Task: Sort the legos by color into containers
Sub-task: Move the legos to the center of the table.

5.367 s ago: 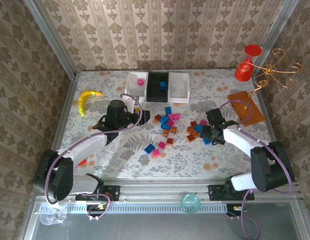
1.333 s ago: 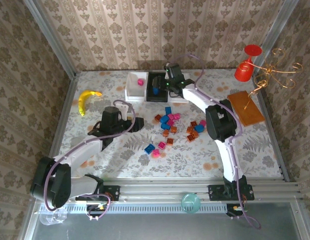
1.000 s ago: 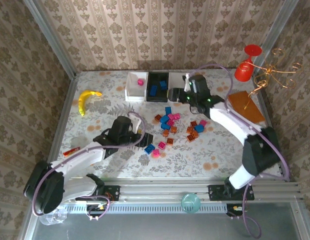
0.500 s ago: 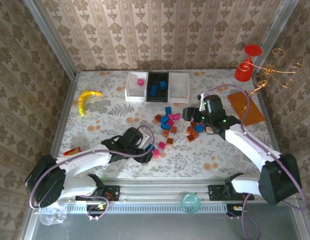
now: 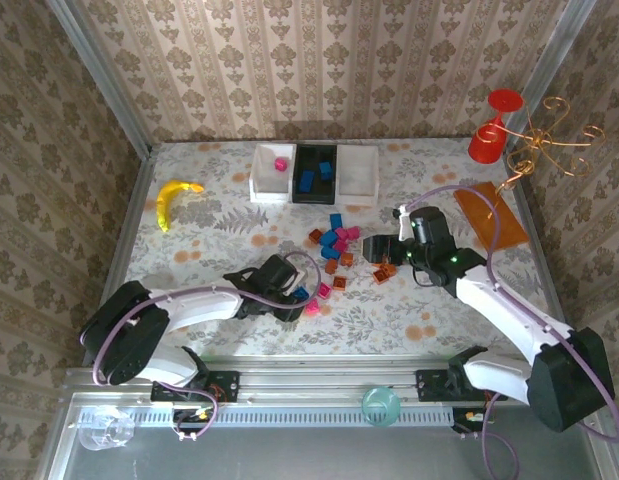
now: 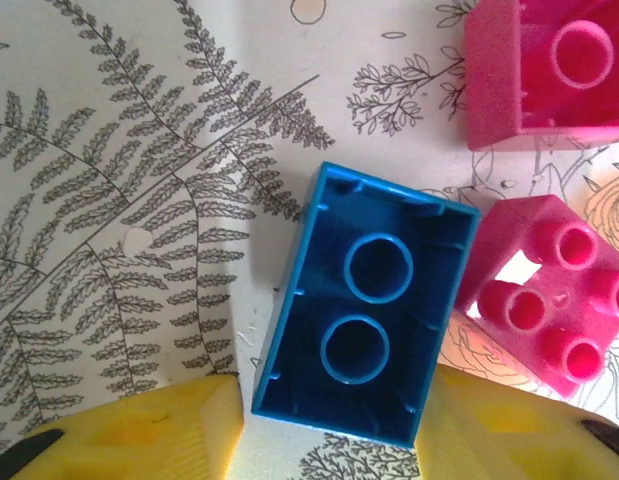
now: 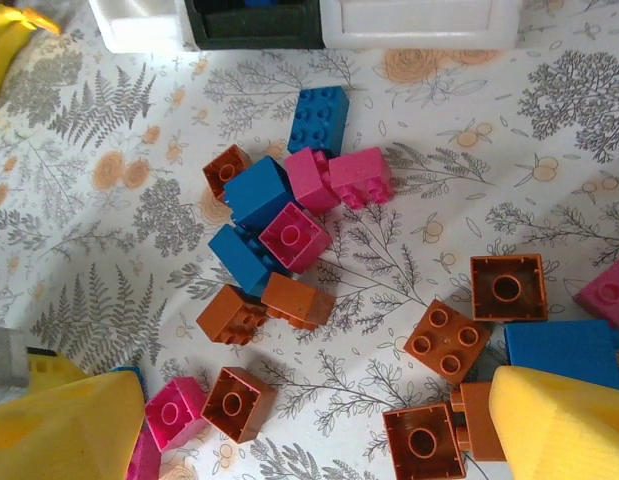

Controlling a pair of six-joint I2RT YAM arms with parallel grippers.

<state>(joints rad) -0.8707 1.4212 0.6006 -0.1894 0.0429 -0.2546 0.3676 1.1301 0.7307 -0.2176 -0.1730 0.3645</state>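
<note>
Now the left gripper (image 6: pixel 334 382) is working nearest the bases, having swung in from nearer the trays to the near edge of the scatter. Its yellow pads (image 6: pixel 139 430) are narrowing on a small blue rectangular plastic brick (image 6: pixel 364 340) lying hollow side up. They're sitting either side of its near end w/ a sliver of gap on one side, so can't tell yet if the grip is made.

A pink studded brick (image 6: pixel 549 305) is crowding the blue one's flank, touching or nearly so. A second pink brick (image 6: pixel 544 70) is lying hollow side up just beyond. Those two are prob. what's getting in the way of a clean lift.

Further out, the right gripper (image 7: pixel 309 400) is hanging over the main scatter of blue, pink & orange-brown bricks (image 7: pixel 259 195), jaws wide & nothing btwn them. It's come back from the shallow black tray (image 5: pixel 314 155), which is now holding two blue bricks vs one before. So blue sorting is moving along, but most pieces are still lying loose.

Flanking the black tray at the far edge, the left white tray (image 5: pixel 259 182) is holding one pink brick and the right white tray (image 5: pixel 357 172) is looking empty. A yellow banana (image 5: pixel 172 200), flat orange-brown plate (image 5: pixel 494 215) & red glass (image 5: pixel 494 125) are sitting well off to the sides, not blocking anything.
</note>
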